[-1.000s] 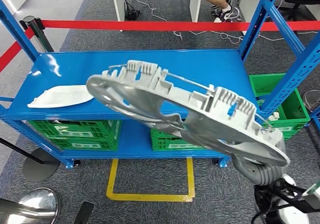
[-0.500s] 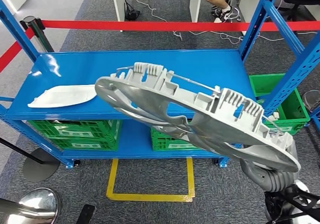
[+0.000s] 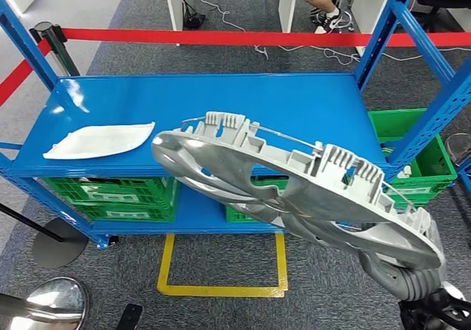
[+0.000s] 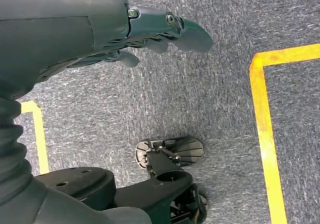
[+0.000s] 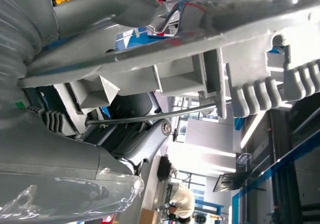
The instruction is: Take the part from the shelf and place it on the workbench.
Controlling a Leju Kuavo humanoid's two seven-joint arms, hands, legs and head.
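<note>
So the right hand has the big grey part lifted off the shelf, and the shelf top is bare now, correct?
Not quite. The right hand does hold the big grey part off the blue shelf, but the shelf top isn't bare: the head view shows a flat white part lying at its left end.

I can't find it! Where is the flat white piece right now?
In the head view, the flat white panel lies on the left end of the blue shelf, just left of the big grey part held up by the robot's right arm.
</note>
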